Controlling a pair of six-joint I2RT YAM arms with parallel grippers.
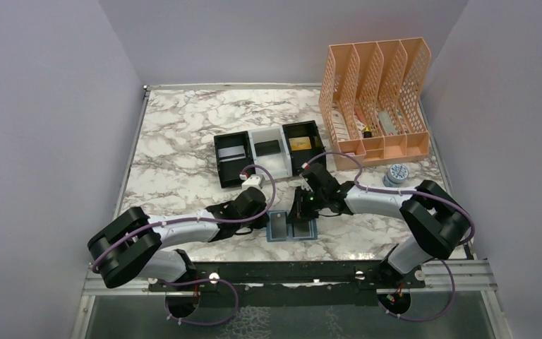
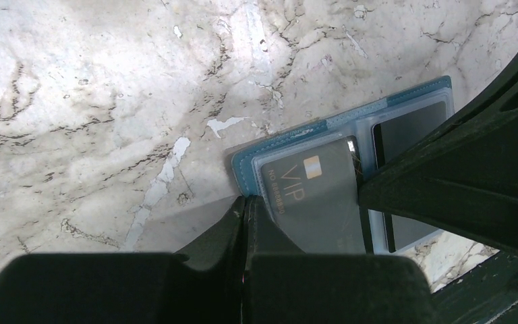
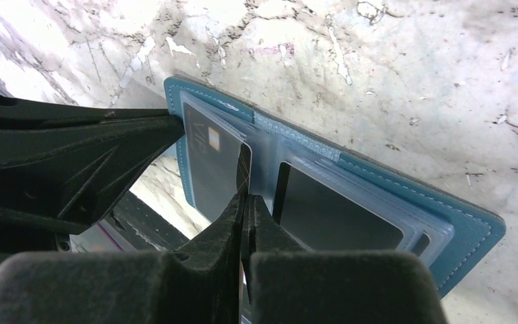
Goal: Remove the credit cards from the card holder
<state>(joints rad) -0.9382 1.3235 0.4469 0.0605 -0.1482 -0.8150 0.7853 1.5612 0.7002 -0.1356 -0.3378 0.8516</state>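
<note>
The blue card holder lies open near the table's front edge, between both arms. Its left panel holds a grey "VIP" credit card, and a dark card sits in the right panel. My left gripper is shut on the holder's left edge. My right gripper is shut on the inner edge of the grey card in the left panel. From above, the left gripper is at the holder's left edge and the right gripper over its middle.
A black-and-white three-compartment tray behind the holder has a silver card, a black card and a gold card. An orange file organizer stands at the back right, with a small round tin before it.
</note>
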